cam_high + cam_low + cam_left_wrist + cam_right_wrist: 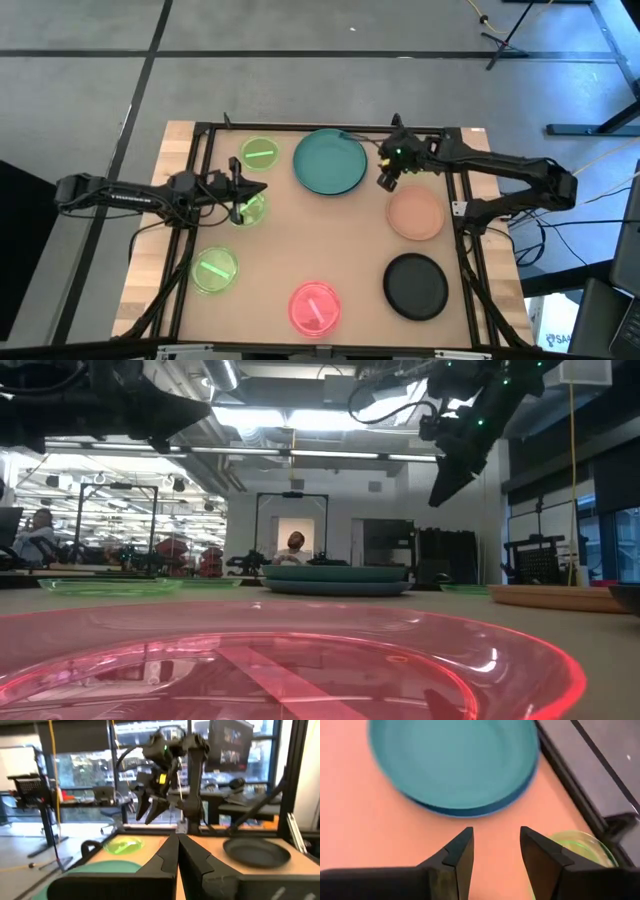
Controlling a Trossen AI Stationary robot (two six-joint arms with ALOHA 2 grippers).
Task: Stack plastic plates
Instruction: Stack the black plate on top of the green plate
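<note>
Plates are partly stacked; most are laid out singly on the surface.

Nearest lies the pink plate [315, 307], then the black plate [416, 285], peach plate [415, 214] and green plates [214, 270]. The left gripper [243, 191], jaws closed and empty, is held over a green plate. Farther, the teal plate [330, 161] is seen resting on a blue one; the right gripper [389, 178], jaws narrowly open, hangs beside it. Probably the peach plate should be fetched next. Beyond, a workshop room is seen.
</note>
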